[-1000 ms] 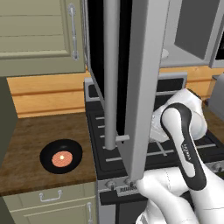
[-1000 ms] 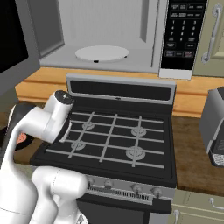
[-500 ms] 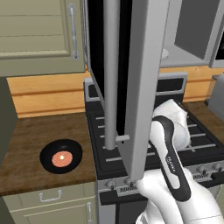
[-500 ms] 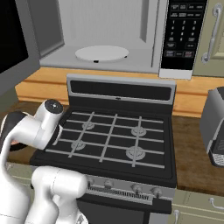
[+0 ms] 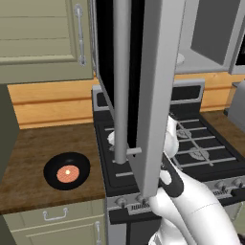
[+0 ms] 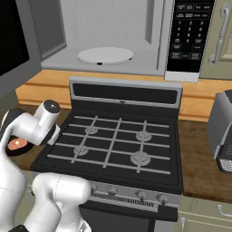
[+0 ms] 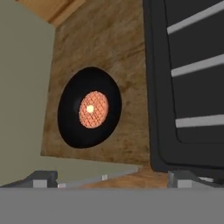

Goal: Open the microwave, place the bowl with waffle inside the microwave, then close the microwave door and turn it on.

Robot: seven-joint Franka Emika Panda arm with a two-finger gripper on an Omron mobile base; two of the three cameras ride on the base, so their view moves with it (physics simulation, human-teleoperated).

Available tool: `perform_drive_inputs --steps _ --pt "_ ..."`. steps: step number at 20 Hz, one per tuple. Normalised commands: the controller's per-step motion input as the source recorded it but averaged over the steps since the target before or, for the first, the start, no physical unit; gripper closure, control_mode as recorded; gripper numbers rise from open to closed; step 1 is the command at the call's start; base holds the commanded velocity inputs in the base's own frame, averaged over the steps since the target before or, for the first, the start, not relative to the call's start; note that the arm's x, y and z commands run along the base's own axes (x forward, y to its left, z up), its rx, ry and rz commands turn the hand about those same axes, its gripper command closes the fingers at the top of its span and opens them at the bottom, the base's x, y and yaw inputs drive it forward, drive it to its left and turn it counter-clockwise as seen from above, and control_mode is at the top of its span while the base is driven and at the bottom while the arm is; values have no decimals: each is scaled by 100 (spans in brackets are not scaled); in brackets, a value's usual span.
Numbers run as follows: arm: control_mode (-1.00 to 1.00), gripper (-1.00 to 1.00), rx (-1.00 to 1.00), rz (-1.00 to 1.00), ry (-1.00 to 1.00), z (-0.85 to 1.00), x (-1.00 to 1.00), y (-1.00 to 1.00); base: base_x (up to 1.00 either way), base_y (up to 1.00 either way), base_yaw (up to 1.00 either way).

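The bowl with waffle (image 5: 67,171) is a shallow black bowl holding an orange waffle (image 7: 93,109); it sits on the wooden counter left of the stove. A sliver of the bowl (image 6: 16,145) peeks out beneath my arm. My gripper (image 7: 114,179) hovers above the counter, open, its fingertips (image 7: 41,178) far apart with nothing between them; the bowl (image 7: 89,108) lies ahead of them, untouched. The microwave (image 6: 104,41) stands open, showing a grey interior and white turntable (image 6: 105,55). The microwave door (image 5: 153,95) is swung out toward me and hides part of my arm; its bar handle (image 5: 121,81) hangs vertically.
The black stove (image 6: 118,140) with grates sits under the microwave, its left edge (image 7: 183,87) right beside the bowl. An olive cabinet side (image 7: 22,87) borders the counter on the other side. A coffee machine stands on the right counter. The control panel (image 6: 188,36) is right of the cavity.
My arm has swung left, from over the stove toward its left edge and the bowl, slipping behind the open door. Gripper stays open; bowl and door unmoved.
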Motion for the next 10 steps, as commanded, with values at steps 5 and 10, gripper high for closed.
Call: perform_drive_inputs --steps 5,10 --pt "-100 -100 0 0 5 -26 46 36 0 0 0" --pt "-100 -100 0 0 2 -57 31 30 0 0 0"
